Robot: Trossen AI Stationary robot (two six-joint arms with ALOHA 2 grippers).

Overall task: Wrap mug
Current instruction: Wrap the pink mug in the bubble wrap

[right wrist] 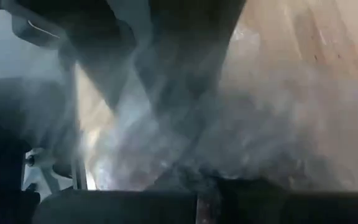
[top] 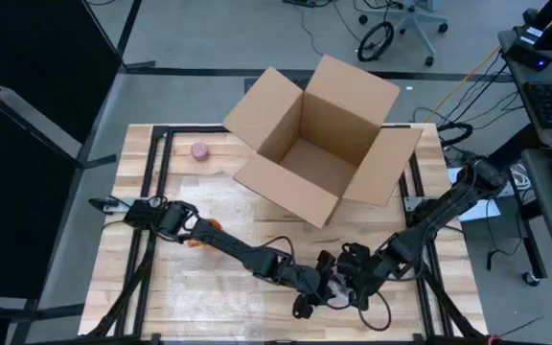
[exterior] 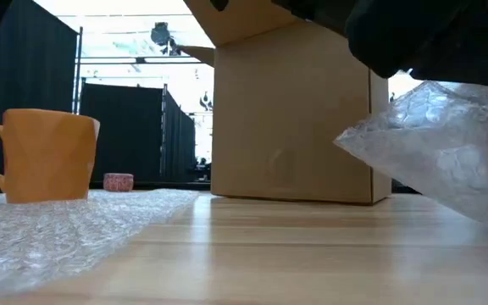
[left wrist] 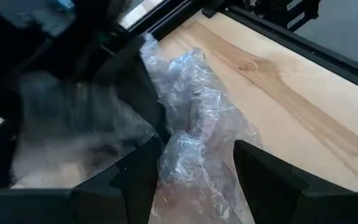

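Observation:
An orange mug [exterior: 45, 157] stands upright on a flat sheet of bubble wrap [exterior: 66, 229] at the table's left; in the high view the mug [top: 195, 241] shows partly under my left arm. Near the table's front edge, a bunched piece of bubble wrap [left wrist: 191, 143] hangs above the wood [exterior: 447, 152]. My right gripper [top: 341, 286] is shut on it. My left gripper [left wrist: 197, 146] is open, one finger on either side of the bunch. My right gripper holds the bunched wrap by its upper part [left wrist: 148, 56], several crumpled layers; the wrap itself veils the fingers in the right wrist view. The bunch is full, with something pinkish inside, raised off the table. My left gripper: the wrap lies close against one finger [left wrist: 143, 174]; whether it touches, I cannot tell.
An open cardboard box [top: 319, 144] stands at the table's far middle, flaps spread. A small pink roll [top: 199, 150] lies at the far left. Black frame rails [top: 156, 163] run along the table's sides. Bare wood lies between the box and the grippers.

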